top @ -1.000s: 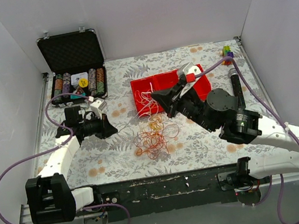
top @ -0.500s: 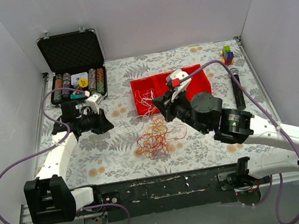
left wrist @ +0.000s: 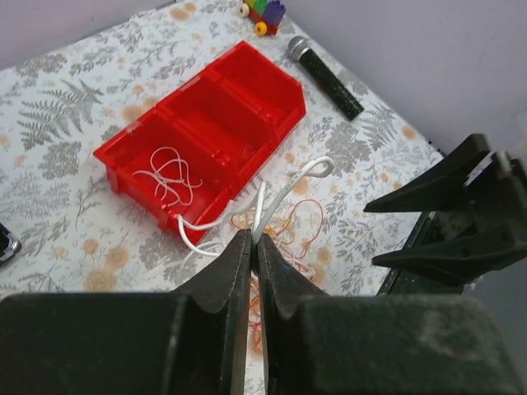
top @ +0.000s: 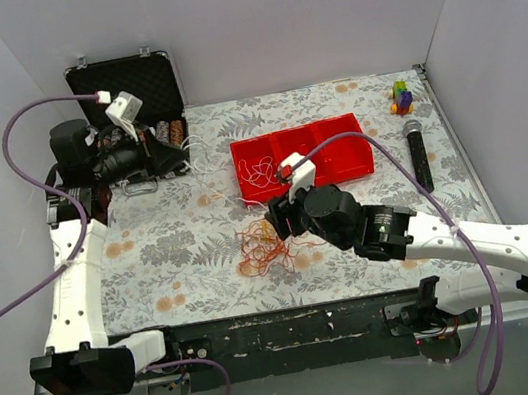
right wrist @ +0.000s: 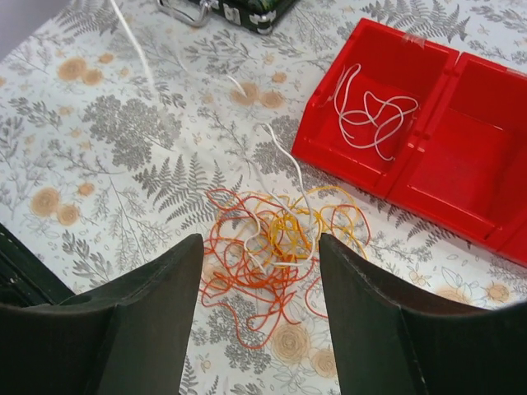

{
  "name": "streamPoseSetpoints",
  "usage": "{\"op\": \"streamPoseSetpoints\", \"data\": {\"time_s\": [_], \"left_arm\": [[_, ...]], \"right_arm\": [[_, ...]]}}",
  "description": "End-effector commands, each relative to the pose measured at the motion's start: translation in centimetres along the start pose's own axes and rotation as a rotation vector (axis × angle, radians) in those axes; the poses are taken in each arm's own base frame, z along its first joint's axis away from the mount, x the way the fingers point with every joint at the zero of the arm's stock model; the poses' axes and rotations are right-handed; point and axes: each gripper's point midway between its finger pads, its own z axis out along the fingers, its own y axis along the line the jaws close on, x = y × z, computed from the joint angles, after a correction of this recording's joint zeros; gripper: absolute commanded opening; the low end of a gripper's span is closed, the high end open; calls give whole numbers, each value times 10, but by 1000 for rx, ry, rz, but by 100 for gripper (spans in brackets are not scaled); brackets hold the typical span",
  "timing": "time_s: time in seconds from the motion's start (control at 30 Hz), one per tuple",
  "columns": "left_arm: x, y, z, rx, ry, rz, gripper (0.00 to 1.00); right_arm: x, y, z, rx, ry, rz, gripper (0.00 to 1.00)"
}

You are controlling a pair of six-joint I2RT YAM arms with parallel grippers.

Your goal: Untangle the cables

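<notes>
The left end effector, high at the upper left, is pinching a white cable that is trailing down, seemingly into the red-and-orange tangle lying on the surface. The right end effector is hovering spread apart just above it.

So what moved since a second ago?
The left fingers, shut on a thin white cable, rose back toward the black case, drawing it away from the right fingers. The open right fingers left the red plastic bin and came over the tangle. Bin, case and black microphone stayed put.
</notes>
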Motion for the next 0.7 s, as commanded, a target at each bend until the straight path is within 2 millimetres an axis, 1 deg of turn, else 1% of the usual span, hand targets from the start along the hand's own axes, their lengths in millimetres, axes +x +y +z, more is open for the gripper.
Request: {"op": "streamPoseSetpoints", "data": {"time_s": [0.0,0.03,0.13,0.2,0.23,0.27,0.3,0.37,0.43,0.53,0.67], "left_arm": [[-36,-22,-7,58,-61,-32,0],[-47,-26,-9,66,-82,-27,0],[-81,-37,-13,93,-130,-10,0],[-111,-46,-18,110,-172,16,0],[-123,-50,-19,119,-188,25,0],[-143,-61,-27,132,-222,57,0],[-155,-65,-29,141,-241,68,0],[-182,-82,-39,162,-293,111,0],[-203,-94,-47,177,-337,137,0],[-227,-111,-61,182,-415,194,0],[-245,-137,-83,193,-521,288,0]], "right_arm": [[-15,-6,-10,-1,-72,55,67],[-18,-6,-11,-8,-87,58,67],[-15,-8,-9,-17,-87,59,68],[-4,-6,-5,-33,-71,52,68],[-4,-3,-2,-47,-82,58,68],[4,-2,1,-56,-68,56,68],[9,0,3,-65,-60,59,68],[21,6,9,-87,-38,61,68],[26,11,15,-108,-34,63,69],[30,16,27,-106,-19,58,69],[33,23,41,-110,-12,59,69]]}}
